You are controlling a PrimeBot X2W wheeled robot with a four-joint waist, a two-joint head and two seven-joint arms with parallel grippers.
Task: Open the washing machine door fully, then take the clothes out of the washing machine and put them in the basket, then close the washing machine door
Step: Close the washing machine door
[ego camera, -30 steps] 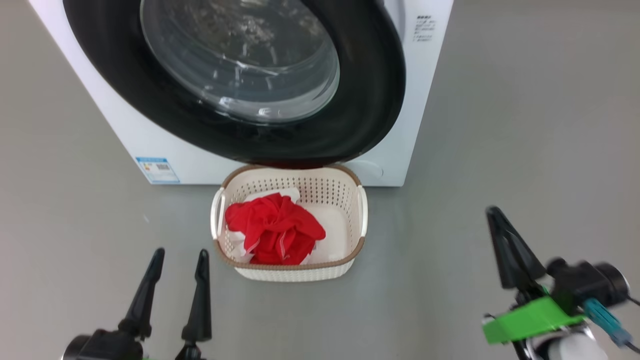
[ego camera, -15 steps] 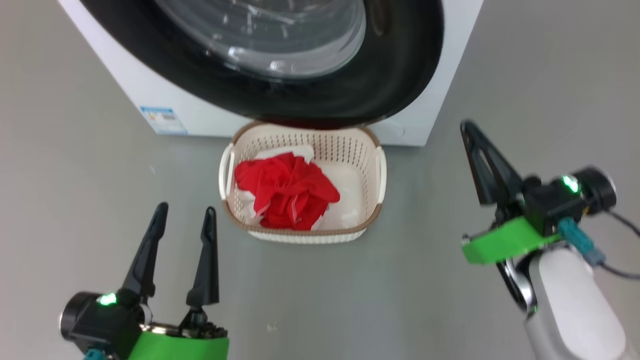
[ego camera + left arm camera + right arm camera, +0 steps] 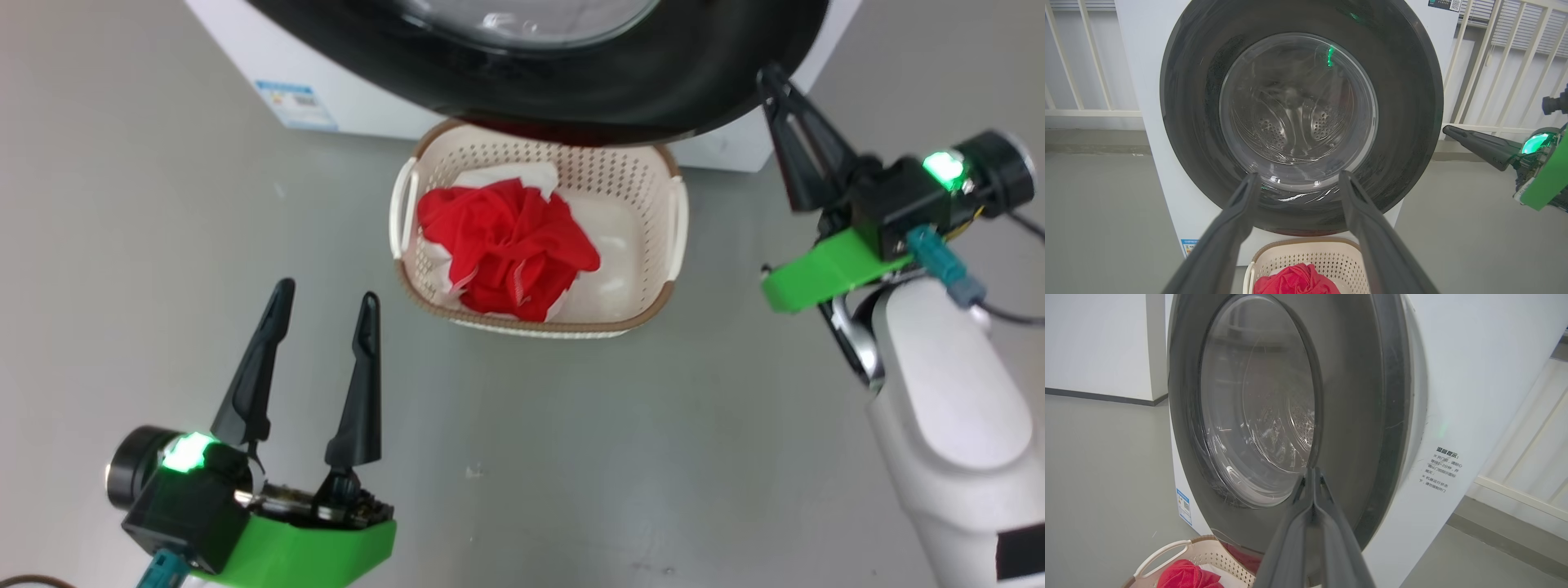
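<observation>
The left end effector (image 3: 326,290) is held above the floor (image 3: 571,457) with its two dark fingers spread wide and nothing between them. It is pointed toward the washing machine (image 3: 367,114), to the left of the basket (image 3: 680,216) and clear of it. The right end effector (image 3: 775,90) is seen with its fingers pressed flat together, and nothing is gripped by them. Its tip is placed close beside the lower right rim of the washing machine door (image 3: 1404,122); whether the rim is touched cannot be told.

The door is seen standing partly open at the front of the white machine. The perforated steel drum can be made out through its clear bulging window. A small blue label (image 3: 295,104) is fixed low on the left of the machine's front.

The basket is set on the floor just in front of the machine, its far rim tucked under the lower edge of the door. The clothes (image 3: 506,245) are bundled inside it, toward its left half, red fabric heaped over white parts. The right part of the basket's bottom is left bare.
</observation>
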